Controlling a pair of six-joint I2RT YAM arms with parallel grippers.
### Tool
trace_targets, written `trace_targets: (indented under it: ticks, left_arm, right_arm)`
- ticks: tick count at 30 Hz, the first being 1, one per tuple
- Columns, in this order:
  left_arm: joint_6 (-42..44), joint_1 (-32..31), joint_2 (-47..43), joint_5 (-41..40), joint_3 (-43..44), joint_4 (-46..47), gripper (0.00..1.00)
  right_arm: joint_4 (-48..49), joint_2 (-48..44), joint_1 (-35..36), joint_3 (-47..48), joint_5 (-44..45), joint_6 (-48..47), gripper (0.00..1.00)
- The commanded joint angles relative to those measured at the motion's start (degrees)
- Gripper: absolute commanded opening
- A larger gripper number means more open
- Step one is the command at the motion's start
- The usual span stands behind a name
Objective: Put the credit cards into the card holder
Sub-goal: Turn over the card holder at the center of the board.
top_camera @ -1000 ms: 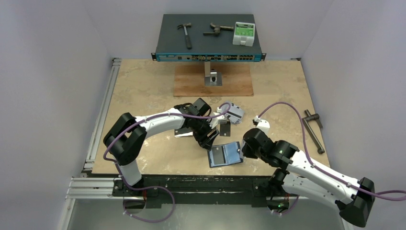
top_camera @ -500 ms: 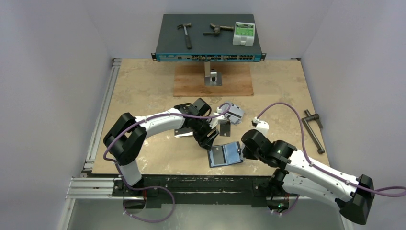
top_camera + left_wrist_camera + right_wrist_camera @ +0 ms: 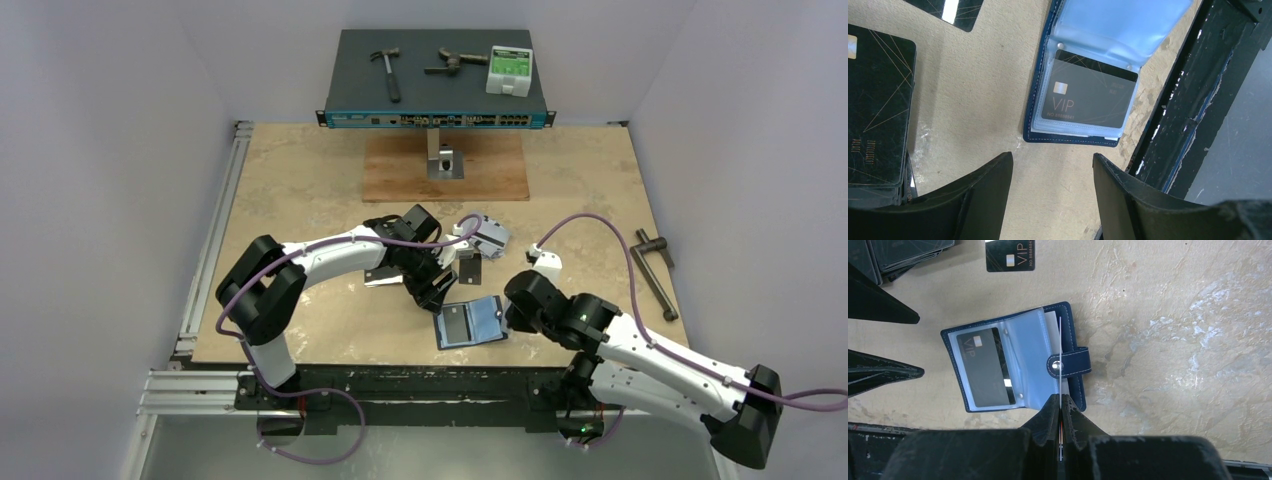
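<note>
The navy card holder lies open near the table's front edge, snap tab to its right. A black VIP credit card sits in its clear sleeve. My right gripper is shut on a thin credit card seen edge-on, standing over the holder's right half by the tab. In the top view this gripper is at the holder's right edge. My left gripper hovers open and empty just behind the holder. A stack of black credit cards lies to its left.
A loose black VIP card lies beyond the holder, and grey cards lie further back. The table's dark front rail runs close to the holder. A wooden board and a network switch with tools stand at the back; a metal tool lies at right.
The right arm has shifted slightly to the left with its card; its gripper stays at the holder's right edge. The left arm has not moved.
</note>
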Motion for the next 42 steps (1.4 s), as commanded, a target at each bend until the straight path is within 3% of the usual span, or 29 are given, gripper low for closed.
trace_targets:
  ticks: [1, 16, 23, 37, 42]
  left_arm:
    - [1.07, -0.27, -0.61, 0.19, 2.21, -0.09, 0.59]
    - [1.14, -0.17, -0.44, 0.06, 2.47, -0.24, 0.59]
    - [1.46, -0.25, -0.40, -0.12, 2.47, -0.24, 0.59]
    - [2.77, 1.86, -1.44, 0.54, 2.56, -1.28, 0.59]
    - [7.45, 2.74, -3.50, 2.41, 1.96, -2.70, 0.59]
  right_arm:
    - [1.79, -0.91, 0.55, 0.50, -0.36, 1.04, 0.00]
    - [3.63, 0.15, 1.46, -0.82, -1.33, 1.70, 0.00]
    - [10.57, -1.85, 2.93, -2.42, -4.56, 1.10, 0.00]
    - [25.78, 8.53, 6.70, -5.60, -8.62, 0.77, 0.00]
    - [30.60, 13.03, 6.78, -7.09, -10.87, -0.14, 0.00]
